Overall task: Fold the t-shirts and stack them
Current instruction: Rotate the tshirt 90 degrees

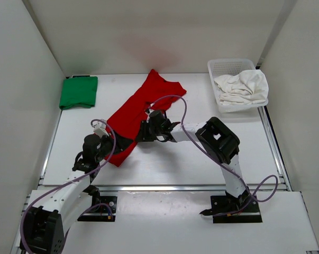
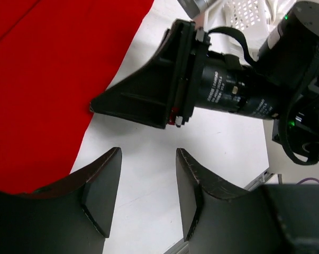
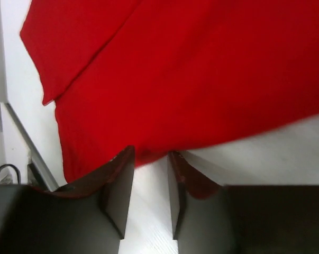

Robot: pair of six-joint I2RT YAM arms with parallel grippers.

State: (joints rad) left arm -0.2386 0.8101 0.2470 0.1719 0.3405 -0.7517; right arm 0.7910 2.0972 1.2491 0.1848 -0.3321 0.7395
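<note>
Left claw point(image 2: 147, 159) half open, empty; right claw point(image 3: 150, 159) narrower, grip unclear.
Red t-shirt point(image 3: 191, 69) hem meets its tips, cloth spreading toward 12 o'clock.

The left black two-finger end effector point(image 2: 146, 185) has its jaws parted with nothing between them. Just ahead of its fingertips lies the right black two-finger end effector point(image 3: 148, 185), jaws narrowly parted. The white right arm point(image 1: 232, 177) is sharply bent at the elbow. The white left arm point(image 1: 64, 196) slants forward.

I saw the green shirt point(image 1: 79, 91) folded flat at the far left, the red shirt point(image 1: 140, 114) stretched diagonally mid-table, the white shirt point(image 1: 243, 87) crumpled in the basket point(image 1: 222, 64).
</note>
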